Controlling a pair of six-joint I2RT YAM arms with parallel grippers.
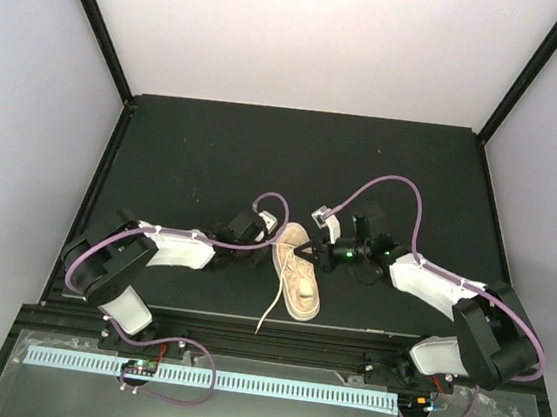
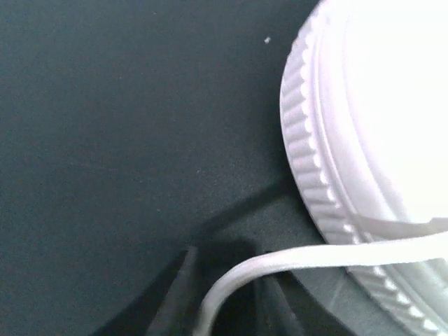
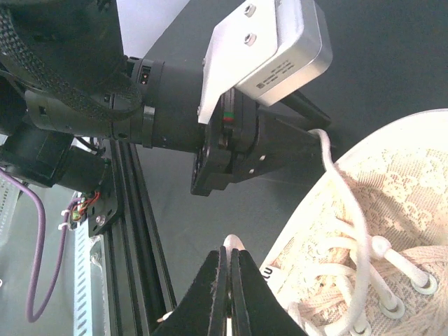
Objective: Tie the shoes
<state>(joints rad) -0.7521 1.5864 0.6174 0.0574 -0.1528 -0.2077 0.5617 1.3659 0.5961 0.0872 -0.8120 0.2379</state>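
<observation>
- The shoe [image 1: 298,283] lies on the dark counter [image 1: 213,161] between the two arms, close to the near edge, sole down and laces up.
- The left gripper [image 1: 272,226] sits low at the shoe's far end, just beside the ribbed sole.
- From the left wrist, a flat cream strand [image 2: 294,257] comes off the shoe and drops between the left fingers [image 2: 176,294]. The gap is narrow, but I cannot tell whether they actually pinch it.
- The right gripper [image 1: 316,251] is held above the shoe. Its fingers [image 3: 213,287] are pressed together, and a white sliver [image 3: 232,243] peeks out at the tips, which looks like one of the laces caught between them.
- Another lace tail [image 1: 269,308] trails loose from the shoe toward the counter's near edge.
- The shoe looks small and light, with a soft patterned fabric upper, so a hard tug on a lace could well drag it across the counter.
- The laces are flat, limp and thin. They will flop and likely slide through a loose hold.
- My call is to grip each lace on the free run just past the top eyelets, flat side against the pads, and keep the pulls short and opposed so the shoe stays put.
</observation>
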